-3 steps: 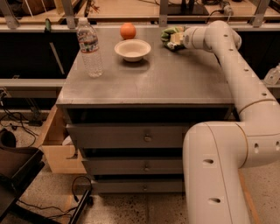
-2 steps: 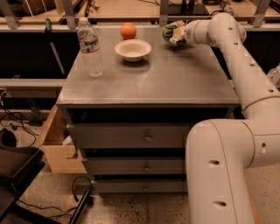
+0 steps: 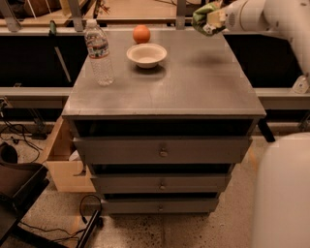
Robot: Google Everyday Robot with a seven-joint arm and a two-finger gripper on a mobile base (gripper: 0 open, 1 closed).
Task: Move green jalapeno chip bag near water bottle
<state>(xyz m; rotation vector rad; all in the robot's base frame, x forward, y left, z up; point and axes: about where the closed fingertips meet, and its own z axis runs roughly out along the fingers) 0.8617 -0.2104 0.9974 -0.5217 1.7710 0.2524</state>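
up in the upper right of the frame, a white robot arm (image 3: 271, 14) reaches in from the right edge. its end effector (image 3: 212, 20) is pinched on the green jalapeno chip bag (image 3: 202, 14), holding it in the air above the back right corner of the grey surface (image 3: 193, 87). a soft shadow (image 3: 203, 59) lies on the surface below the bag. the water bottle (image 3: 99, 53) stands upright near the left edge of the surface, well apart from the bag. between them, a white bowl (image 3: 147, 54) sits just right of the bottle, and an orange (image 3: 141, 34) rests just behind the bowl. three drawers (image 3: 162, 150) fill the cabinet front below.
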